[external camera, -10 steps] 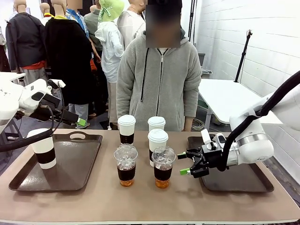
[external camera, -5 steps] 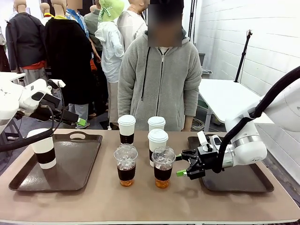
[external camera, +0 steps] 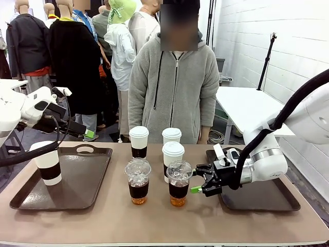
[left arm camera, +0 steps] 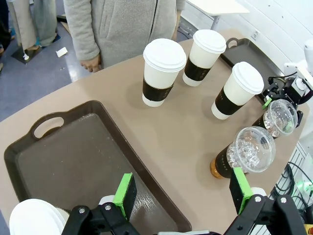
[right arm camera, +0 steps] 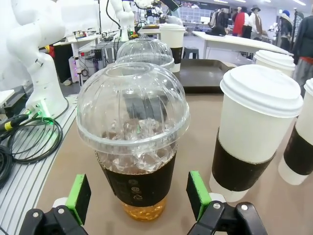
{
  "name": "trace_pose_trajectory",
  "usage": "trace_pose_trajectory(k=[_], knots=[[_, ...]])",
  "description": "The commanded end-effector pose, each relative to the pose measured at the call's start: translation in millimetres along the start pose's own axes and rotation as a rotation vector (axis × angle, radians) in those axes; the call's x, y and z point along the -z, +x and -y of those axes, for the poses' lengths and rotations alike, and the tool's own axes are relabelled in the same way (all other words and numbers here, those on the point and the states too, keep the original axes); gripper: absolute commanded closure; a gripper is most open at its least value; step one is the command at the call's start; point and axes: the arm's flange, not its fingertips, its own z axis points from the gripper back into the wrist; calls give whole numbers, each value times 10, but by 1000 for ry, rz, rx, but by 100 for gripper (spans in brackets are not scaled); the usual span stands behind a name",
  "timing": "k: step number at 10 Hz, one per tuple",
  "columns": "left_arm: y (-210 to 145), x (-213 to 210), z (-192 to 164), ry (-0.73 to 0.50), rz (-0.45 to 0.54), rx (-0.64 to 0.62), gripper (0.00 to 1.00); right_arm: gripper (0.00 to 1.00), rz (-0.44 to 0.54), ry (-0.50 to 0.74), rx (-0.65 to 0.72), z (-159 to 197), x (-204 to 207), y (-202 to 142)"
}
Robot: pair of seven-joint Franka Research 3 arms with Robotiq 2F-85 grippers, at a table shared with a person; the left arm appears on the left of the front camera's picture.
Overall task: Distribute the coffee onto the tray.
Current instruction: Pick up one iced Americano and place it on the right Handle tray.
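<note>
Green-padded right claw spread wide, just beside an iced coffee — left claw wide too, raised near a dark tray.

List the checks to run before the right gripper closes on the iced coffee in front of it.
1. Right gripper open: ok, jaws apart.
2. Iced coffee centred between its pads: ok, a gap shows on each side in the right wrist view.
3. Clearance to the white paper cup beside it: cannot tell, it stands close to one finger.
4. Room on the right tray: ok, bare surface shows.
5. Left gripper out of the way: ok, open over the left tray, far from the grasp.
</note>
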Motion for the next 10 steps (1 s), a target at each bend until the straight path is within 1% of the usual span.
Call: trace_pose_trajectory(k=[1,10], knots=[[-15,37,-52,-17,10,19,0,0,24,20,-20,50,104,-21],[-15,37,-52,-17,10,19,0,0,22,116,12,96,375,-55]])
